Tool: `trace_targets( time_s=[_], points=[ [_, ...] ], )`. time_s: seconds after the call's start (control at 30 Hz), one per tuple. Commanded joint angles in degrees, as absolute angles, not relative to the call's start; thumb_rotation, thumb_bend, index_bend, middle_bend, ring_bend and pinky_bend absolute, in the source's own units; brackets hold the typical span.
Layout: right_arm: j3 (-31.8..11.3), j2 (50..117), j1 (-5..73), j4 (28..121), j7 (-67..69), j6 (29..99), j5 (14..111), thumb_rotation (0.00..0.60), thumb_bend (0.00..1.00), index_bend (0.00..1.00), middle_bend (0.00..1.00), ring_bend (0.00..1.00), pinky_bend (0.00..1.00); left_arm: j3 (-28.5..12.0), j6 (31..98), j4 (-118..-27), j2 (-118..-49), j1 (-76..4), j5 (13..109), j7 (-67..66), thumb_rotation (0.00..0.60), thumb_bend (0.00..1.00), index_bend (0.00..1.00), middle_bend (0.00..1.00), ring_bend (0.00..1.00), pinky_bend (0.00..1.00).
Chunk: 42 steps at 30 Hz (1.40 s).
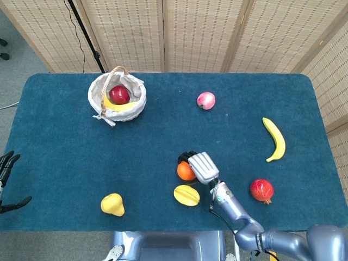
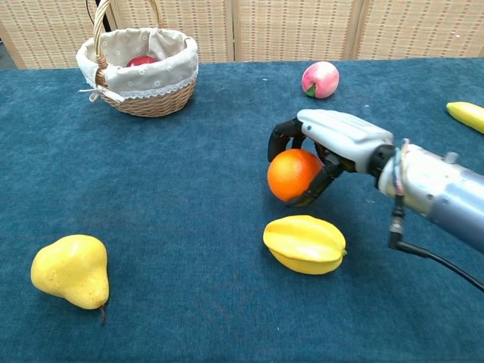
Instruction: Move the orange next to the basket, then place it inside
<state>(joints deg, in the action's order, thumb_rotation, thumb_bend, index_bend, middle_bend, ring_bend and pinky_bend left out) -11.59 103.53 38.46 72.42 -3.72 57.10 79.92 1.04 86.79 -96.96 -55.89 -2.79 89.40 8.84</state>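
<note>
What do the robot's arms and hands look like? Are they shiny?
The right hand has a smooth white back and black fingers. Its silver-grey metal forearm looks a bit shiny, with a thin black cable hanging beneath and a coloured band at the wrist. Only the left hand's black fingers peek in at the table edge.
</note>
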Motion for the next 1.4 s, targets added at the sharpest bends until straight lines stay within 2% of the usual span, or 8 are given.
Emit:
trace_targets(
  time_s=[0.03,0.3,0.63,0.73,0.87,0.97,1.13,1.4],
  points=[
    [-14.2,106.6,41.5,68.9,-4.8,53.7,76.6,0.6,0.08,0.72,0.66,0.69,0.73,1.1,86.7,-96.9,-55.9,-2.8,89.5,8.7,0.6,0.0,0.0,0.0,0.0,0.0],
    [-20.8,110.4,48.4,63.1,-6.2,48.5,70.6,0.6,0.08,0.72,0.66,0.69,0.73,1.0,85.7,-96.7,-56.0,-3.2,89.3,8.8,0.6,0.0,0.0,0.0,0.0,0.0],
    [-22.1,111.0,50.1,63.6,-7.6,48.5,66.7,0.6,0.08,0.71,0.65,0.67,0.73,0.9,85.4,-96.5,-56.0,-3.3,89.3,9.3,0.6,0.0,0.0,0.0,0.0,0.0],
    [-21.5,110.9,49.7,63.6,-6.5,47.5,65.3,0.6,0.05,0.62,0.54,0.56,0.64,1.0,85.2,-96.5,-56.0,-3.3,89.4,9.3,0.6,0.0,0.0,0.0,0.0,0.0],
    [-21.7,110.9,49.5,63.3,-7.5,48.6,63.8,0.6,0.0,0.41,0.3,0.33,0.38,1.0,85.1,-96.5,-56.0,-3.4,89.5,9.2,0.6,0.0,0.0,0.0,0.0,0.0],
    [-21.8,110.7,49.3,63.6,-8.1,49.9,63.6,0.6,0.0,0.3,0.21,0.23,0.24,1.0,85.0,-96.5,-56.0,-3.4,89.4,9.3,0.6,0.0,0.0,0.0,0.0,0.0],
    [-21.4,109.3,48.8,64.7,-8.1,50.4,63.2,0.6,0.0,0.19,0.12,0.15,0.13,1.0,84.8,-96.4,-56.0,-3.5,89.4,9.4,0.6,0.0,0.0,0.0,0.0,0.0],
    [-20.1,104.1,46.8,69.7,-10.2,50.7,61.5,0.6,0.0,0.15,0.09,0.1,0.11,1.0,84.9,-96.4,-56.0,-3.5,89.5,9.5,0.6,0.0,0.0,0.0,0.0,0.0]
  ],
)
